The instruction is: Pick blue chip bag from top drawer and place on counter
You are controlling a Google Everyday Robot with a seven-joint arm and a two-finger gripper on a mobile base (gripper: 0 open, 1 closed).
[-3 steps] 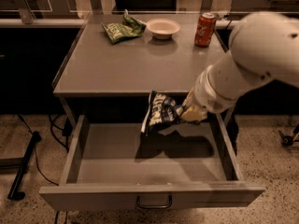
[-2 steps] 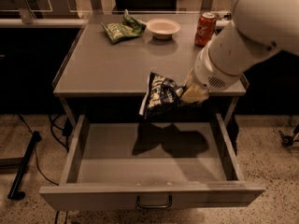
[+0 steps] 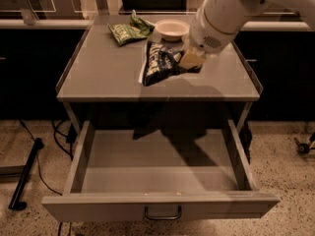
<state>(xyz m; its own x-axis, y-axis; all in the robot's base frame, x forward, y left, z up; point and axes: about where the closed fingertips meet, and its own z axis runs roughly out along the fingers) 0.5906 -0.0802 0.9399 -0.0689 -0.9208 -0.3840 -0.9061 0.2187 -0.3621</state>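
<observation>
The blue chip bag (image 3: 158,63) hangs from my gripper (image 3: 186,62), which is shut on its right edge. The bag is held above the middle of the grey counter (image 3: 103,77), tilted with its lower tip pointing down towards the top. My white arm reaches in from the upper right. The top drawer (image 3: 157,168) stands pulled fully out below the counter, its inside bare, its curved handle (image 3: 163,214) at the front.
A green snack bag (image 3: 127,29) lies at the back left of the counter. A white bowl (image 3: 171,29) stands at the back centre, next to my arm. A black stand leg (image 3: 25,173) and cables lie on the floor at left.
My gripper has lifted the blue chip bag up out of the drawer space and moved it back over the counter top. The red can at the back right is now hidden by my arm.
</observation>
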